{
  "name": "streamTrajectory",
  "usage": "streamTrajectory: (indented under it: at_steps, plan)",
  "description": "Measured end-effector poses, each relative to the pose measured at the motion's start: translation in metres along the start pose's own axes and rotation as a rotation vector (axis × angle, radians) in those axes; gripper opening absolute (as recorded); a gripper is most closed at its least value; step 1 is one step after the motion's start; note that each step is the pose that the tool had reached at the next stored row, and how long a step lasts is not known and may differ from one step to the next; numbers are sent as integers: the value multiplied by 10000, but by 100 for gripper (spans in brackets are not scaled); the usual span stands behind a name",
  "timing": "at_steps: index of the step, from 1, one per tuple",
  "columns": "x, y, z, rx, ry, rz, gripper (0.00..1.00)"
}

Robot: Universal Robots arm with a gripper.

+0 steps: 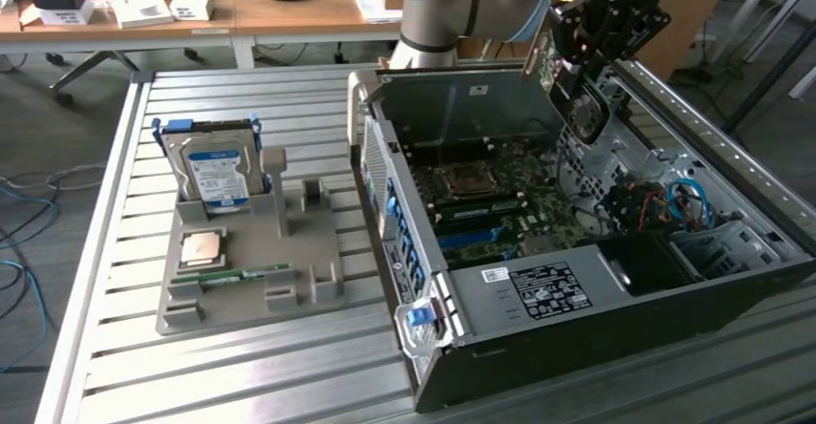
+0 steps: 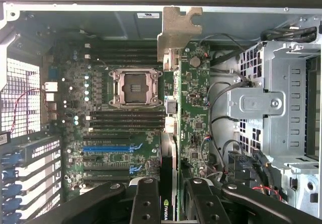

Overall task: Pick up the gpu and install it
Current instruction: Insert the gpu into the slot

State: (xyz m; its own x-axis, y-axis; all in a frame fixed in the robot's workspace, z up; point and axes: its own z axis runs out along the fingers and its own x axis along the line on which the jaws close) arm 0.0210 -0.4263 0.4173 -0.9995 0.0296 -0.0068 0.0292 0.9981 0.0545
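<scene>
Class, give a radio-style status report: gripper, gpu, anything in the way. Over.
Gripper shut on gpu. Gpu edge-on over motherboard of open computer case, not seated. Loose cables close beside it.

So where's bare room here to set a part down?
Bare slats of the table lie between the grey tray and the near edge, and on the exterior view's left of the tray. Crowded inside the open case, where the gripper holds the gpu.

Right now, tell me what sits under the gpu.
Below the gpu, held in the end effector, lie the motherboard, its CPU socket and blue slots. The strip directly beneath the card is covered.
</scene>
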Motion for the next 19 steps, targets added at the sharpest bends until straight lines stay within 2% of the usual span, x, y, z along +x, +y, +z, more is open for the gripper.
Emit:
streamTrajectory:
  at_steps: [9, 19]
  plan:
    - [0, 0, 0, 0, 3, -59, 26]
    - [0, 0, 5, -12, 95, -1750, 26]
